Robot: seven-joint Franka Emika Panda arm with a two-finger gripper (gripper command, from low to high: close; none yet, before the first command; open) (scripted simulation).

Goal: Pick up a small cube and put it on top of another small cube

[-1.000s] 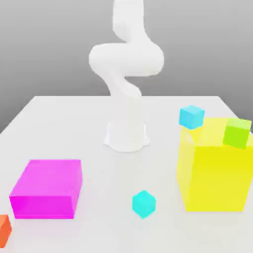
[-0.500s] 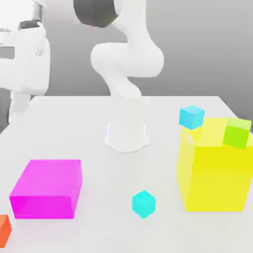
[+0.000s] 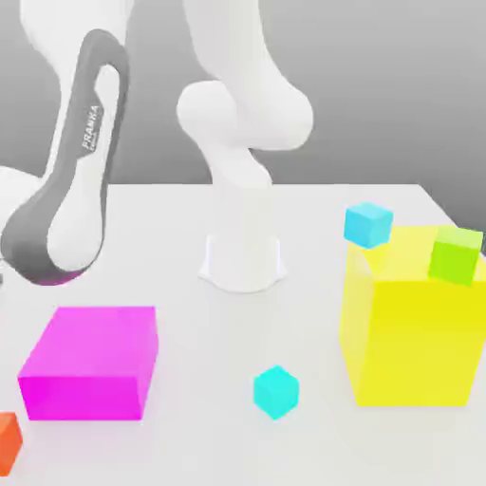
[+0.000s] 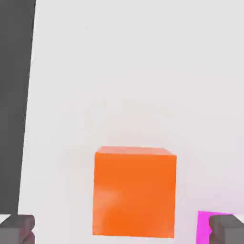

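Note:
The small orange-red cube (image 3: 7, 442) sits on the white table at the exterior view's lower left edge, cut off by the frame. In the hand view this orange cube (image 4: 135, 191) lies between my two fingertips (image 4: 17, 228), with a gap on each side. My gripper (image 4: 122, 230) is open above it and holds nothing. The small turquoise cube (image 3: 276, 391) rests on the table near the front, between the magenta block and the yellow block.
A magenta block (image 3: 90, 361) stands right beside the orange cube. A tall yellow block (image 3: 413, 332) carries a lime-green cube (image 3: 456, 255), with a sky-blue cube (image 3: 368, 224) behind it. The arm's base (image 3: 243, 258) is mid-table. The table edge (image 4: 29, 95) runs close to the orange cube.
The arm has swung down into the exterior view's left side, over the orange cube's corner. The cubes and blocks have not moved.

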